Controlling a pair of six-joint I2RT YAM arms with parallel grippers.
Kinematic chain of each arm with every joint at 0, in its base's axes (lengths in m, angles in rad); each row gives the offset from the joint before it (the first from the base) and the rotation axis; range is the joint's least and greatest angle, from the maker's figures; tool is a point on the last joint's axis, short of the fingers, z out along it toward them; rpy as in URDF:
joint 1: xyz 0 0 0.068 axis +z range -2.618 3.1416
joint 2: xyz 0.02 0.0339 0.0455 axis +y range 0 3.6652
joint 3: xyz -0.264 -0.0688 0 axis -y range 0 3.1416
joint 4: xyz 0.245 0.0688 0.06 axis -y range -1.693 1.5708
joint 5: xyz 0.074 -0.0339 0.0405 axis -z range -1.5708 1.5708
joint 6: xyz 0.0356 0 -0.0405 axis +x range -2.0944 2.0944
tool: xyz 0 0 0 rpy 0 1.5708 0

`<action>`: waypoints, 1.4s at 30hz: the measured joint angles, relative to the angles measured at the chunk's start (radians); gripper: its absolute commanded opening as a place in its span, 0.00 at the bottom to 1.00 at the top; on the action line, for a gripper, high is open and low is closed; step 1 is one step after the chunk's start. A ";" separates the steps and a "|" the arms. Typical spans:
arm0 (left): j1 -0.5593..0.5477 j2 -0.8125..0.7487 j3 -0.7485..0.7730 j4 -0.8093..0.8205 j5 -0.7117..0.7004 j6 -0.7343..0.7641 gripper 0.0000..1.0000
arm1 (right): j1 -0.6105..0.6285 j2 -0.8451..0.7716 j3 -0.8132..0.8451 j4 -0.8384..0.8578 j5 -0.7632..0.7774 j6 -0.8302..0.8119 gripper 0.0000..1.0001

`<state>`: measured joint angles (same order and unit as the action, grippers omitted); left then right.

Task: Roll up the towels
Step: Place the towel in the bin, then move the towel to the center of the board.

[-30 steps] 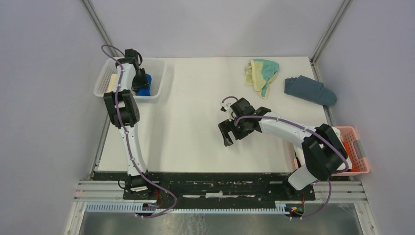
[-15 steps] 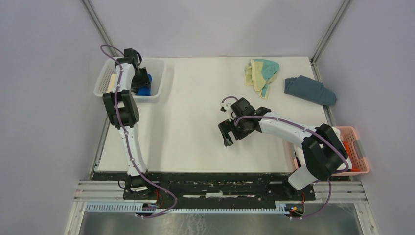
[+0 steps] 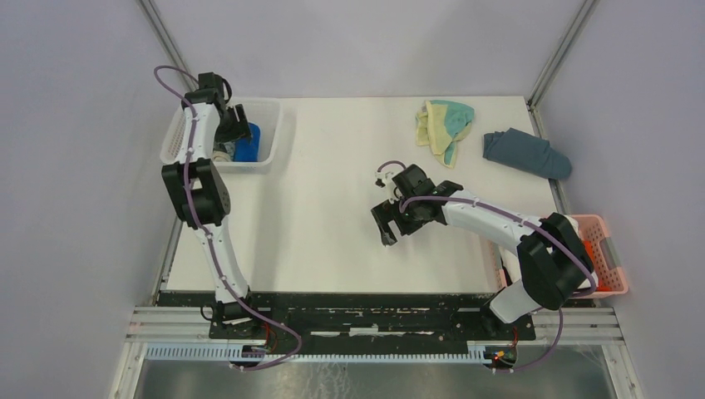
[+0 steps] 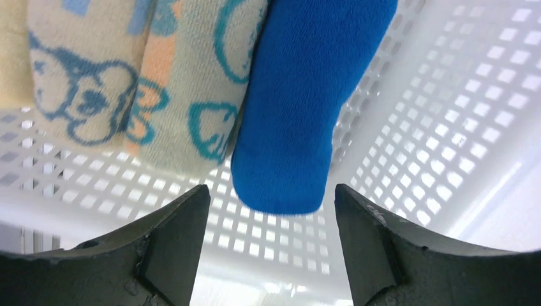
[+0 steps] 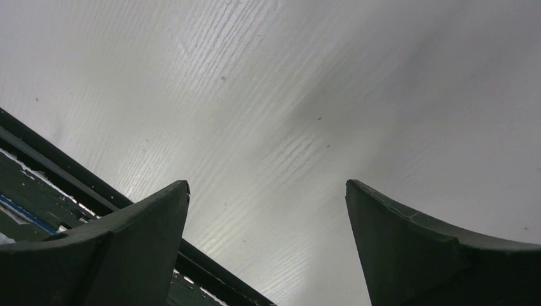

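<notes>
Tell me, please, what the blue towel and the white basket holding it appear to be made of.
The blue towel looks like soft fleece or microfibre cloth, matte, going by its fuzzy nap and rounded rolled end. The white basket seems moulded plastic, faintly glossy: stiff walls pierced by a grid of square holes.

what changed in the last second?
The left arm rose, drawing the left gripper off the blue towel, which lies rolled in the white basket; its jaws stand open. The right gripper barely moved; the yellow-teal towel and grey cloth stayed put.
</notes>
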<state>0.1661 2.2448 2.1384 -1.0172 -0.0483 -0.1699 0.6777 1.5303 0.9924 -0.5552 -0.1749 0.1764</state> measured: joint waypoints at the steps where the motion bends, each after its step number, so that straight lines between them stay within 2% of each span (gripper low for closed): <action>1: 0.001 -0.023 -0.014 0.001 0.002 0.000 0.80 | 0.000 -0.001 0.003 0.000 0.010 0.000 1.00; 8: -0.020 -0.251 -0.232 0.051 0.038 -0.026 0.83 | -0.013 -0.036 0.035 0.027 0.151 0.013 1.00; 14: -0.121 -0.528 -0.494 0.169 0.083 -0.056 0.86 | -0.055 -0.058 0.074 0.087 0.326 0.035 1.00; 20: -0.187 -0.867 -0.795 0.307 0.131 -0.057 1.00 | -0.204 0.008 0.185 0.128 0.421 0.068 0.99; 24: -0.201 -1.086 -0.926 0.359 0.098 -0.057 0.99 | -0.314 0.111 0.252 0.156 0.438 0.105 0.95; 29: -0.226 -1.236 -1.000 0.386 0.075 -0.057 0.99 | -0.427 0.276 0.328 0.185 0.436 0.147 0.87; 34: -0.227 -1.327 -1.094 0.383 0.069 -0.060 0.99 | -0.498 0.438 0.433 0.201 0.416 0.182 0.74; 42: -0.228 -1.472 -1.236 0.410 0.058 -0.168 0.99 | -0.527 0.616 0.591 0.196 0.356 0.219 0.54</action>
<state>-0.0616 0.7723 0.9024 -0.6071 0.0097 -0.3382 0.1505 2.1464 1.5837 -0.3595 0.1814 0.3950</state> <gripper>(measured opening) 0.993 0.613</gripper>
